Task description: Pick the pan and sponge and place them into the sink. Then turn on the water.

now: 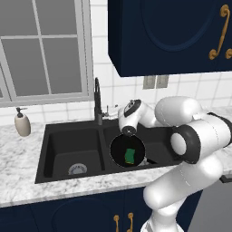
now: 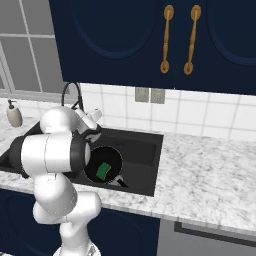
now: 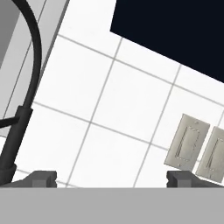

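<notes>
pan (image 1: 128, 151) + sponge (image 1: 130, 155) already in sink (image 1: 72, 152), right of tap (image 1: 97, 100) | gripper (image 3: 111, 177) wide open, empty, facing wall beside tap | next: nudge tap lever gently, don't overshoot

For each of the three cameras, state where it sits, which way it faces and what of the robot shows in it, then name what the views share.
Left base view: behind the arm to its left, looking forward and down at the sink, the pan holding the sponge and the tap; the white arm rises from lower right.
Right base view: behind to the right, same sink from the other side; arm at lower left.
Hand view: on the hand, facing the tiled wall; the open gripper with dark fingertips at the bottom.
Shared: all three show the tap and the wall switch plates.
</notes>
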